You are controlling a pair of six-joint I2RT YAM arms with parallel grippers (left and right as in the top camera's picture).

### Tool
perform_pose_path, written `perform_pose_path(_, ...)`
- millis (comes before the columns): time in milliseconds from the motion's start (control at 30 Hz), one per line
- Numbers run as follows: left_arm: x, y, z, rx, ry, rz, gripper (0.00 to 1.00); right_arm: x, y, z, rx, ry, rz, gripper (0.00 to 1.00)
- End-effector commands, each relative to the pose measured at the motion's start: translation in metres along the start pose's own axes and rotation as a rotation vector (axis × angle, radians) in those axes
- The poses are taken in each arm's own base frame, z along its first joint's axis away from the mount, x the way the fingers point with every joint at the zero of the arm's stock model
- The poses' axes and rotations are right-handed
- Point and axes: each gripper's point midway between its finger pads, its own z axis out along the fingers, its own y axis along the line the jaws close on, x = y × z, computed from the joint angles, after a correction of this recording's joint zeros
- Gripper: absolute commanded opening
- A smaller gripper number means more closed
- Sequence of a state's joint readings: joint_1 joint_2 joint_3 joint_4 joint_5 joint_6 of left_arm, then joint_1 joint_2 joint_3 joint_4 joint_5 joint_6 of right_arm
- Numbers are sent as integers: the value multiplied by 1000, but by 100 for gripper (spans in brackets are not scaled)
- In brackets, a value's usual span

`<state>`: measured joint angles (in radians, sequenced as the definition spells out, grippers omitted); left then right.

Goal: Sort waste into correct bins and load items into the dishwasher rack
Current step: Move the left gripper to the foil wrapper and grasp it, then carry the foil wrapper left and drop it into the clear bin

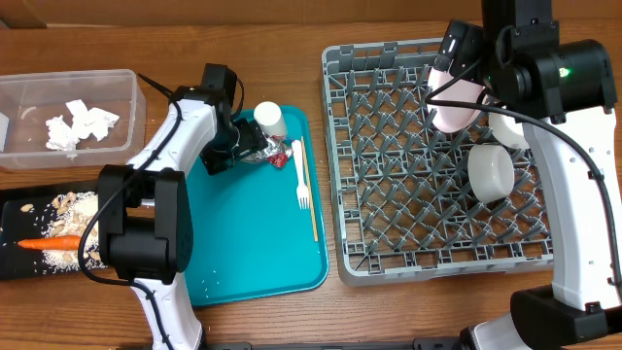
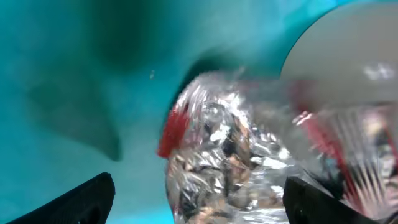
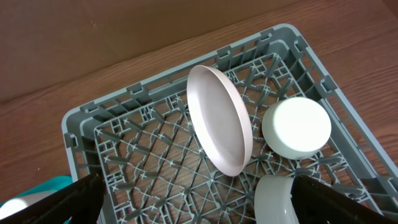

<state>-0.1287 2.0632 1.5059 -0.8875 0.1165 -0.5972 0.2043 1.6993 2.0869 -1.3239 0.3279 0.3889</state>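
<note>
The crinkled red-and-silver wrapper [image 2: 230, 155] lay on the teal tray [image 1: 253, 243] just beside the white cup [image 1: 269, 119]. The left gripper [image 2: 199, 183] stood wide astride it, which only the left wrist view showed, the arm hiding the fingers from overhead. The right wrist view showed the right gripper [image 3: 196, 180] spread wide and empty over the grey rack [image 3: 81, 118], where the pink plate [image 3: 221, 121] stood on edge beside two white bowls [image 3: 296, 126].

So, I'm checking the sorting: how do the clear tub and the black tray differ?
The clear tub is see-through and deeper; the black tray is opaque and shallow. The tub holds crumpled white napkin pieces; the tray holds beige scraps and an orange carrot. Both are rectangular and sit left of the teal tray.
</note>
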Motion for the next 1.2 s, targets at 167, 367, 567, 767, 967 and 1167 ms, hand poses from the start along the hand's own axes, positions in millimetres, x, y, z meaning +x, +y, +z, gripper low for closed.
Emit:
perform_pose_path(167, -2, -2, -1, 20, -6, -36, 80, -3, 0, -2, -5, -10, 10, 100)
perform_pose_path(367, 3, 2, 2, 9, 11, -41, 54, -3, 0, -2, -5, -11, 10, 100)
perform_pose_path(567, 7, 5, 3, -2, 25, -42, 4, -3, 0, -2, -5, -11, 10, 100)
perform_pose_path(767, -4, 17, -23, -16, 38, -89, 4, -3, 0, -2, -5, -11, 11, 100)
perform_pose_path(967, -41, 40, -92, -13, -1, -184, 4, -3, 0, -2, -5, -11, 11, 100)
perform_pose_path(1167, -92, 69, -165, 46, -160, -225, 4, -3, 0, -2, -5, -11, 11, 100)
